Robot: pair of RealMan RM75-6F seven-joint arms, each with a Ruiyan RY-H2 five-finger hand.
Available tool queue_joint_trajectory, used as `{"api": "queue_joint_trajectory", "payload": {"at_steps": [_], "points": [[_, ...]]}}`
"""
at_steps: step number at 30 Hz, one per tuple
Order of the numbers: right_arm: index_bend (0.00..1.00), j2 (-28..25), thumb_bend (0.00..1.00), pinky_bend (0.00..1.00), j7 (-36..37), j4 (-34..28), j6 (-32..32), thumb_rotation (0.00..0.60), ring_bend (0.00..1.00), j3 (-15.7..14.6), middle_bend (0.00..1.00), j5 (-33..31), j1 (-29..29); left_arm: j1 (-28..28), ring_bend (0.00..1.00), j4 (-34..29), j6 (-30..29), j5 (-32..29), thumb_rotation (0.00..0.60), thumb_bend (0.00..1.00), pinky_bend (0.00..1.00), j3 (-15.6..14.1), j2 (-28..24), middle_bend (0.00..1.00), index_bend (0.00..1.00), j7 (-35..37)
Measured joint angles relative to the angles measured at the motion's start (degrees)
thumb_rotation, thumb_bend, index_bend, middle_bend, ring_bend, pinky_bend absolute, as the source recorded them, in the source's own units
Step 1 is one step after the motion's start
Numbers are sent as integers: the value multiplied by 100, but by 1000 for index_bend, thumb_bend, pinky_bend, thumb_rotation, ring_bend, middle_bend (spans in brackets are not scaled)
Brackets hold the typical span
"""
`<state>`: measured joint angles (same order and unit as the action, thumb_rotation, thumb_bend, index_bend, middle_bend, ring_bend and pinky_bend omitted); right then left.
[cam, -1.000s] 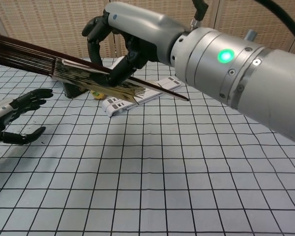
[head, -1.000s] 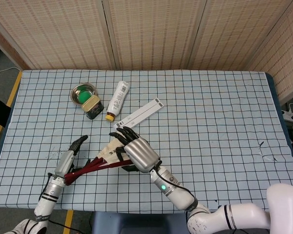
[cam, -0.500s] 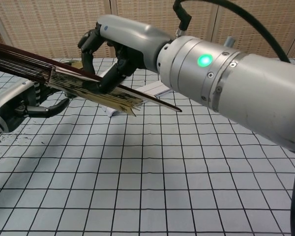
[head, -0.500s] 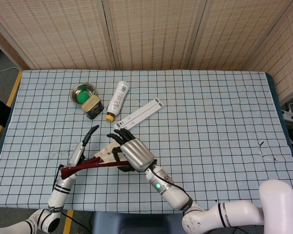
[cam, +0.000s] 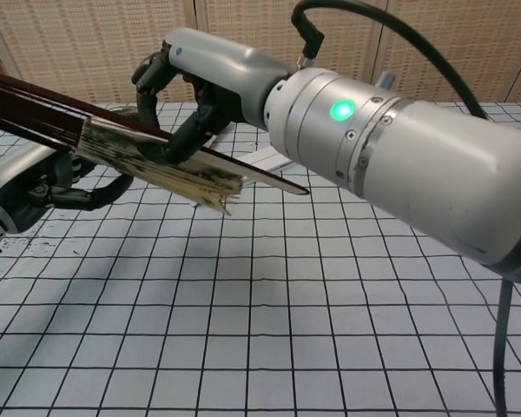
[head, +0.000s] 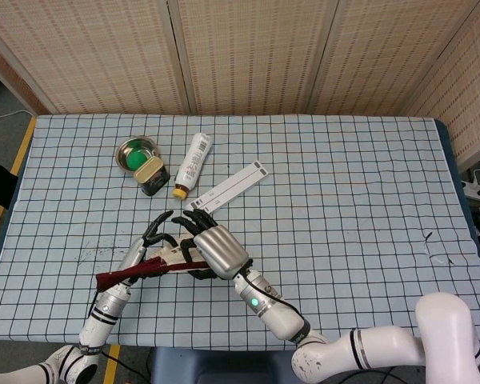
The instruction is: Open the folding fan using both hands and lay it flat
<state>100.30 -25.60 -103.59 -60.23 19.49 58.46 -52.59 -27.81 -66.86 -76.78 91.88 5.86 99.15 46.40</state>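
Several woven reed screen panels [head: 248, 56] back table under blue-gridded white cloth [head: 344, 208], slightly wrinkled. Dark red ribbed folding fan with tan paper leaf [head: 148, 266] held above cloth near front edge, barely spread. Silver right hand [head: 212, 248] grips it; left hand [head: 150, 244] curled beside ribs, hold unclear.

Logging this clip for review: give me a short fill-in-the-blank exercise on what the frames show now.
1. The folding fan is held off the table by the ____ hand.
2. The fan's ribs are dark ____.
3. The white bottle is ____ on the checked cloth.
4. The left hand is beside the fan's ____ leaf.

Missing words: right; red; lying; paper
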Motion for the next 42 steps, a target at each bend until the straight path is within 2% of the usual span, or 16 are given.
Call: {"api": "queue_joint_trajectory", "payload": {"at_steps": [3, 8, 12, 19, 26, 28, 35, 39, 42], "points": [[729, -44, 707, 0, 45, -41, -25, 600, 0, -9, 103, 31, 6, 19, 0, 27, -45, -109, 600, 565, 0, 47, 88, 160, 847, -184], [729, -214, 706, 0, 101, -153, -83, 600, 0, -29, 103, 132, 52, 121, 0, 197, -379, -376, 600, 566, 0, 295, 392, 242, 862, -520], [729, -440, 707, 0, 158, -280, -135, 600, 0, -47, 103, 225, 122, 199, 0, 443, -541, -597, 600, 566, 0, 492, 577, 263, 863, -671], [724, -951, 707, 0, 175, -562, -204, 600, 0, -159, 103, 531, 265, 261, 6, 918, -646, -684, 600, 566, 0, 550, 599, 277, 856, -829], [719, -1407, 706, 0, 85, -726, -305, 600, 0, -410, 103, 1028, 424, 300, 22, 1309, -553, -876, 600, 565, 0, 647, 501, 291, 847, -744], [715, -1504, 707, 0, 35, -748, -330, 600, 0, -487, 103, 1157, 461, 305, 22, 1370, -549, -880, 600, 565, 0, 644, 494, 291, 828, -715], [705, -1717, 707, 0, -141, -717, -380, 600, 0, -773, 103, 1518, 579, 358, 22, 1654, -684, -766, 600, 552, 0, 512, 561, 280, 647, -709], [689, -1845, 707, 0, -138, -671, -469, 600, 0, -1025, 103, 1836, 745, 442, 5, 1832, -630, -666, 600, 533, 0, 269, 579, 180, 476, -507], [672, -1957, 707, 0, -148, -725, -529, 600, 0, -1151, 103, 2002, 844, 475, 0, 1998, -494, -618, 600, 527, 0, 132, 607, 120, 396, -355]]}}
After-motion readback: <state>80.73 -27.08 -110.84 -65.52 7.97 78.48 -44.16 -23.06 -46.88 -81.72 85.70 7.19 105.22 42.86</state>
